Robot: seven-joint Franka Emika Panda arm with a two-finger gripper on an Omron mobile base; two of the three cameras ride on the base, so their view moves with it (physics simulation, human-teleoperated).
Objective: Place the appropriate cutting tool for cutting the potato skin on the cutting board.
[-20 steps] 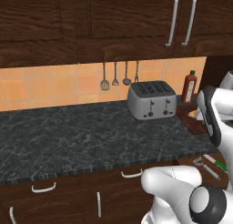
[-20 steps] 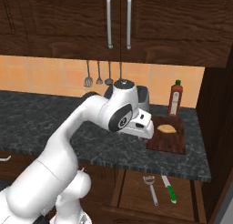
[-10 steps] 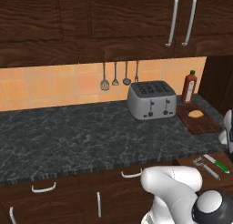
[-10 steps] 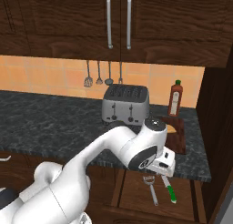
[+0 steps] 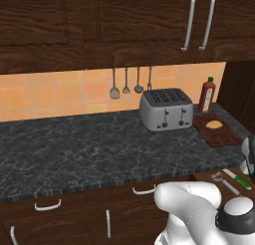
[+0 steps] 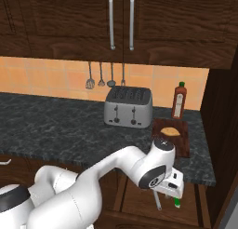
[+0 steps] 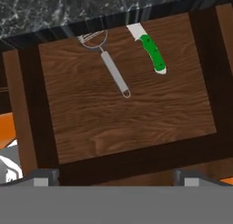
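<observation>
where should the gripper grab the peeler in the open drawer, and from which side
Probably on the straight slender handle of the peeler, about midway, coming straight down from above with the fingers closing across its narrow width. It lies flat on the drawer floor, and the forked head is wider. The green-handled knife lies apart, so there is room beside the handle.
</observation>
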